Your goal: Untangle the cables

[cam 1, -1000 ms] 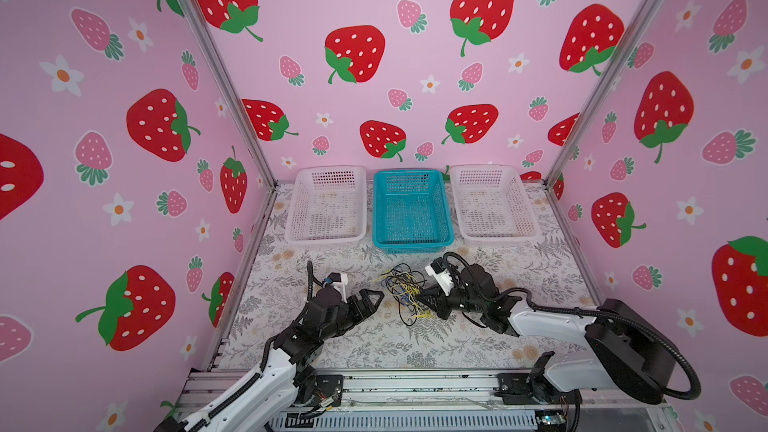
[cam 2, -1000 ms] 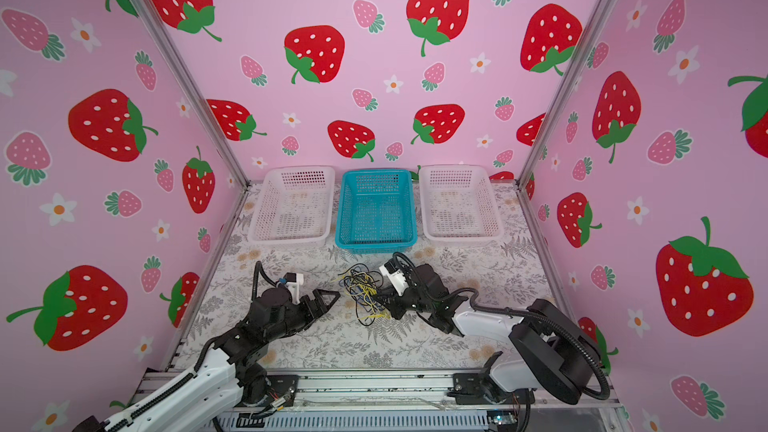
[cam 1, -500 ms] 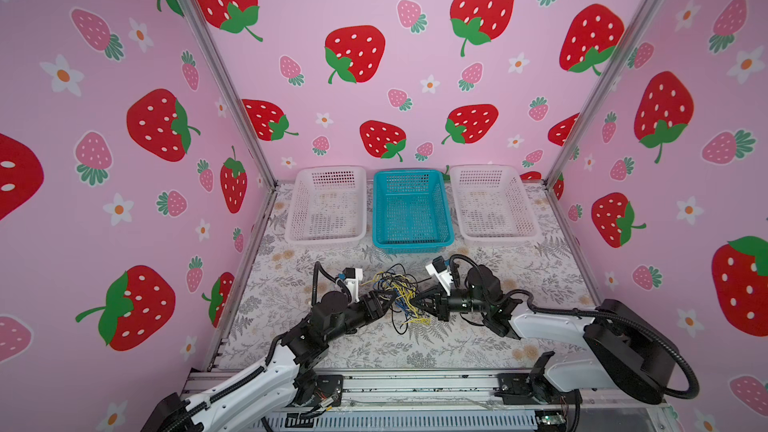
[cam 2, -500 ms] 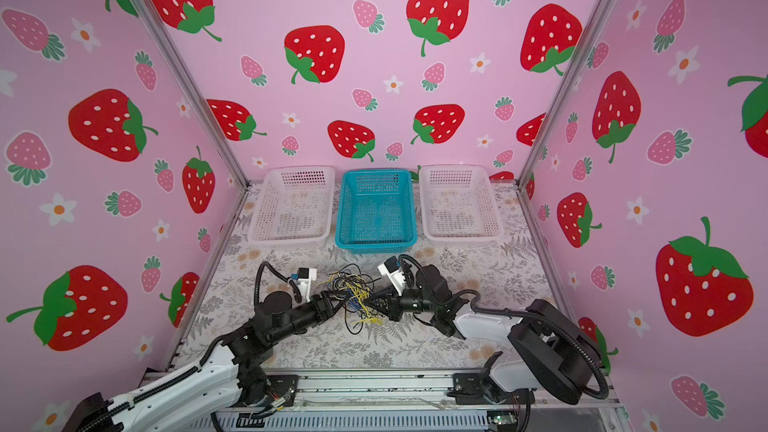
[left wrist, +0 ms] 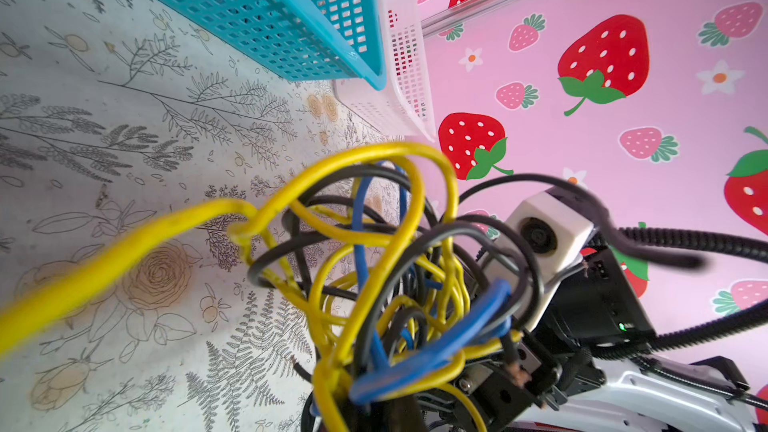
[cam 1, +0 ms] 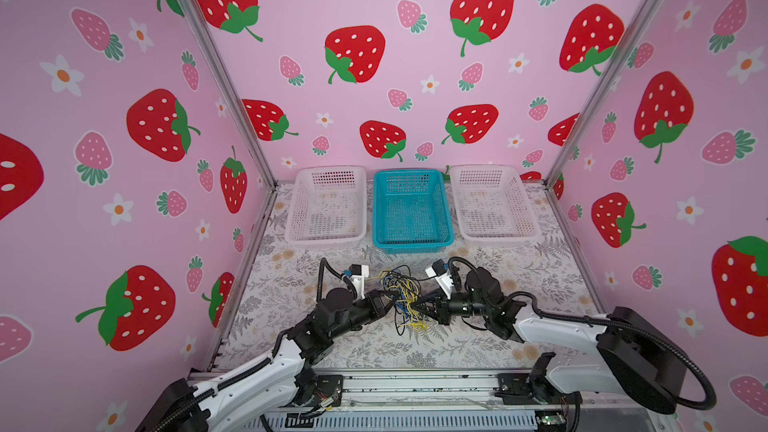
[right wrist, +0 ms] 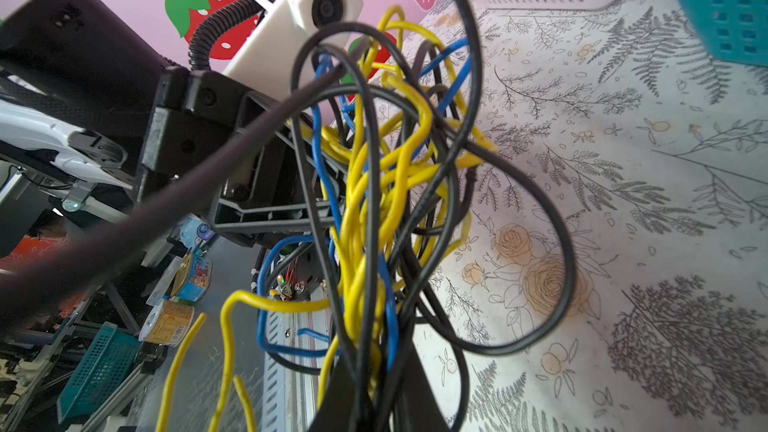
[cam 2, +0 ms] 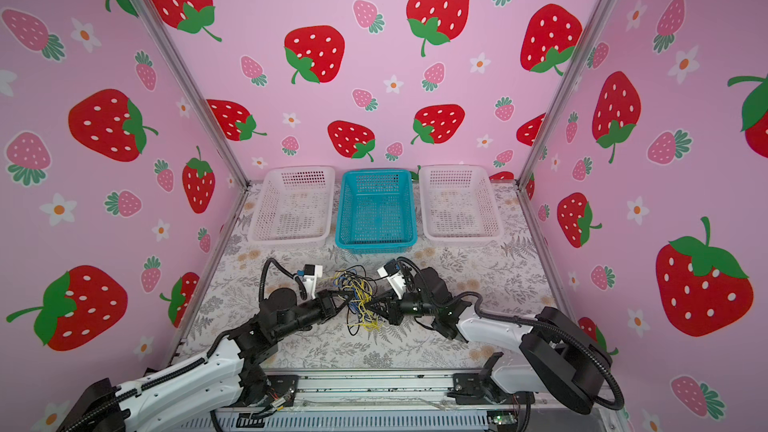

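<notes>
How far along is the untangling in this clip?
Nothing looks done: the cables are one black, yellow and blue knot. In hand: the right gripper is shut on the knot; the left gripper is in it from the opposite side. Left: pulling every cable free.

Cable tangle, arms either side.
Black, yellow and blue cables [cam 1: 405, 300] bunched between left gripper [cam 1: 390, 297] and right gripper [cam 1: 419, 309], both tips in the tangle; blue basket [cam 1: 411, 242] behind, not touching.
</notes>
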Robot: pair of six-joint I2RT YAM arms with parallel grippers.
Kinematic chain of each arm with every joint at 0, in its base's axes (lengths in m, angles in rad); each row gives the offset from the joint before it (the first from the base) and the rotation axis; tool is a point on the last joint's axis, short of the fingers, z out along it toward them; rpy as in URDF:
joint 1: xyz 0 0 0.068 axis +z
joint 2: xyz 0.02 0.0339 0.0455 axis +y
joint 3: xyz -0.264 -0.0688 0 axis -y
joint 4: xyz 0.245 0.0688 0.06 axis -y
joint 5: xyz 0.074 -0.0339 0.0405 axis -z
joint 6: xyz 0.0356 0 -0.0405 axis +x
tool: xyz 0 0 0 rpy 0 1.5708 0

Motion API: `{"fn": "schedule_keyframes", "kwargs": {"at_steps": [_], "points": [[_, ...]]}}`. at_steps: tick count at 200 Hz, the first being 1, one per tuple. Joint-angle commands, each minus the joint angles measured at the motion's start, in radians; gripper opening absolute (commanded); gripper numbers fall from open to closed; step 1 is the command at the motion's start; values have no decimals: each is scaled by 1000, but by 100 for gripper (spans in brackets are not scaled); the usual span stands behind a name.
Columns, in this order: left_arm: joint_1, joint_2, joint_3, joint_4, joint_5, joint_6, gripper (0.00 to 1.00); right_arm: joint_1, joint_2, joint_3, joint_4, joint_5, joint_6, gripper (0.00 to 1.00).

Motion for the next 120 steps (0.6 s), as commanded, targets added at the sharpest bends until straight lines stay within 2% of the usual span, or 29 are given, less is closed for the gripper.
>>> {"fn": "schedule_keyframes", "kwargs": {"at_steps": [1, 27, 46, 72, 120], "points": [[-3, -10, 35, -78, -17, 39, 0, 26, -66, 13, 2, -30, -39, 16], [-3, -28, 50, -158, -22, 59, 0, 25, -139, 25, -126, 26, -92, 39], [-3, -26, 75, -220, -16, 78, 0, 25, -201, 33, -208, 71, -129, 48], [-3, -12, 93, -247, 2, 92, 0, 25, -260, 53, -268, 84, -153, 48], [-3, 20, 109, -226, 15, 98, 0, 26, -238, 93, -242, 124, -120, 43]]}}
